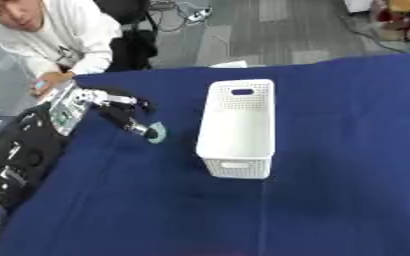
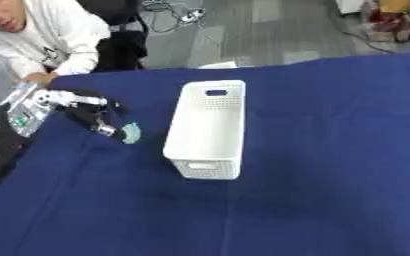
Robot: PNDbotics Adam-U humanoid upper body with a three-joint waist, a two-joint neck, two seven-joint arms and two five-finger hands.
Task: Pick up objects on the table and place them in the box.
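Note:
A white perforated box (image 1: 237, 127) stands upright in the middle of the blue table (image 1: 348, 165); I cannot see anything inside it. To its left my left hand (image 1: 121, 111) reaches in from the left edge, its fingers open at a small pale teal object (image 1: 157, 133) lying on the cloth. The hand and the object are a short way from the box's left wall, not touching it. My right hand shows in neither view.
A person in a white top leans at the table's far left corner, one hand (image 1: 51, 80) on the edge. A white sheet (image 1: 230, 64) lies at the far edge behind the box. Blue cloth stretches right and in front of the box.

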